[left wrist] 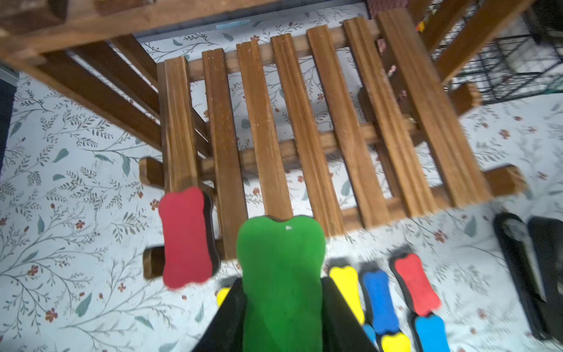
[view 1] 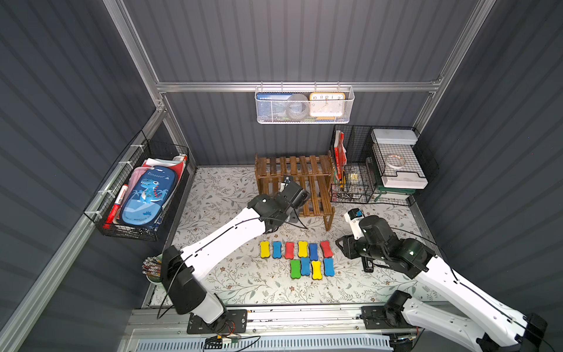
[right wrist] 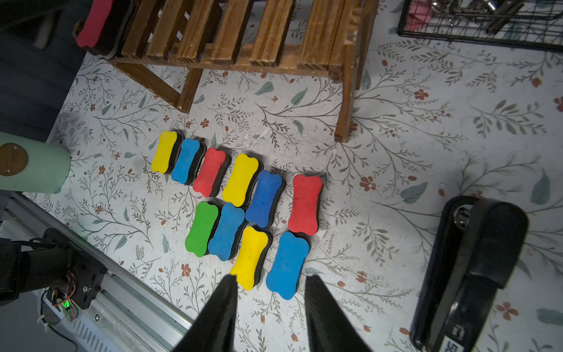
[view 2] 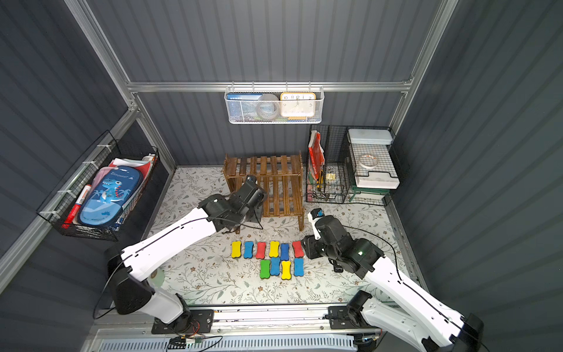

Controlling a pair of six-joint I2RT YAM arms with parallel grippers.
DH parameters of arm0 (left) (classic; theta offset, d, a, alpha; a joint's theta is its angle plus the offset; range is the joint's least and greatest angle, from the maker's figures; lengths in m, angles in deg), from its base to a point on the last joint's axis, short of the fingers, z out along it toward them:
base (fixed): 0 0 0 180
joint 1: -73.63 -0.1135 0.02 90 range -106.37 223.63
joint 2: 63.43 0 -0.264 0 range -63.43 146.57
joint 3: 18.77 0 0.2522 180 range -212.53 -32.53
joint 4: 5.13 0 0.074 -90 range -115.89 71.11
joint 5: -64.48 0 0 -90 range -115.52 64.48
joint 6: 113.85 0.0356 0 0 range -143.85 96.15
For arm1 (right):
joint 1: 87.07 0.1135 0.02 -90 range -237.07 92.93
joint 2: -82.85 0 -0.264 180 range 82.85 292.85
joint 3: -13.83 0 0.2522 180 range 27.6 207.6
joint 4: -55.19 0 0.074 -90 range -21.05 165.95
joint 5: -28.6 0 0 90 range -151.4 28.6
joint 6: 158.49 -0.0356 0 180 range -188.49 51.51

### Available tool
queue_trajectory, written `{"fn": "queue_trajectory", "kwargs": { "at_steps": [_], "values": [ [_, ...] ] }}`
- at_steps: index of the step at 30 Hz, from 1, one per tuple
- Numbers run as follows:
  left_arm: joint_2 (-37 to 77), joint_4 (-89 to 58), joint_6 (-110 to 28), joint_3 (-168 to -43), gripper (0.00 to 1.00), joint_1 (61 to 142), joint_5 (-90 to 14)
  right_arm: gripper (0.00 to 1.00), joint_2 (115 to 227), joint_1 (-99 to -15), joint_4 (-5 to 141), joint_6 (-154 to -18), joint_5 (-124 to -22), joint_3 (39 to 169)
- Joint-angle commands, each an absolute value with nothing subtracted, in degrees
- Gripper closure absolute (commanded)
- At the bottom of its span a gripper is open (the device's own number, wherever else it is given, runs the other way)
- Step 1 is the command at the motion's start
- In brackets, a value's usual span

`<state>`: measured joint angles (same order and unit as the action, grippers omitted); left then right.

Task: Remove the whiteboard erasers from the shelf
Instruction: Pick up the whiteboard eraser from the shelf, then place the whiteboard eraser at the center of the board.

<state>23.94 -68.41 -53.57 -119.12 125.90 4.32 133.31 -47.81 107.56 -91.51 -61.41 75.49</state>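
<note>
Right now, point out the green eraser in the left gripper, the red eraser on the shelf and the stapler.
green eraser [left wrist: 281, 274]: left wrist view, middle of its top.
red eraser [left wrist: 185, 237]: left wrist view, middle of its top.
stapler [right wrist: 487, 240]: right wrist view, its black upper arm.

A green eraser [left wrist: 281, 274] sits between the black left fingers [left wrist: 231, 317]; a red eraser [left wrist: 185, 237] lies just beside them. The shelf [left wrist: 300, 122] is brown wood grain. The table [left wrist: 76, 183] is white with grey-green leafy sprigs and red flowers.

10 erasers [right wrist: 240, 179] on mat [right wrist: 426, 137] | red eraser [right wrist: 94, 21] on shelf [right wrist: 268, 33] | fingers [right wrist: 219, 317] apart
</note>
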Motion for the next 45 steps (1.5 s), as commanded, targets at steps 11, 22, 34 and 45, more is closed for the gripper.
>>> {"fn": "queue_trajectory", "kwargs": {
  "at_steps": [11, 22, 34, 45],
  "values": [
    [17.8, -79.4, -73.9, -99.3, 0.65, 134.4, -9.9, 0.59, 131.0, -48.8, 107.0, -90.2, -62.4, 74.8],
    [24.5, -70.0, -74.8, -91.4, 0.68, 135.7, -13.4, 0.59, 130.1, -49.4, 108.1, -90.0, -62.1, 74.7],
    [30.6, -66.3, -74.9, -89.6, 0.68, 135.8, -11.9, 0.58, 131.1, -50.8, 107.7, -89.8, -62.4, 75.1],
    [34.1, -66.2, -72.8, -90.7, 0.60, 135.8, -11.7, 0.58, 131.0, -51.6, 107.2, -90.2, -62.7, 74.8]
  ]
}}
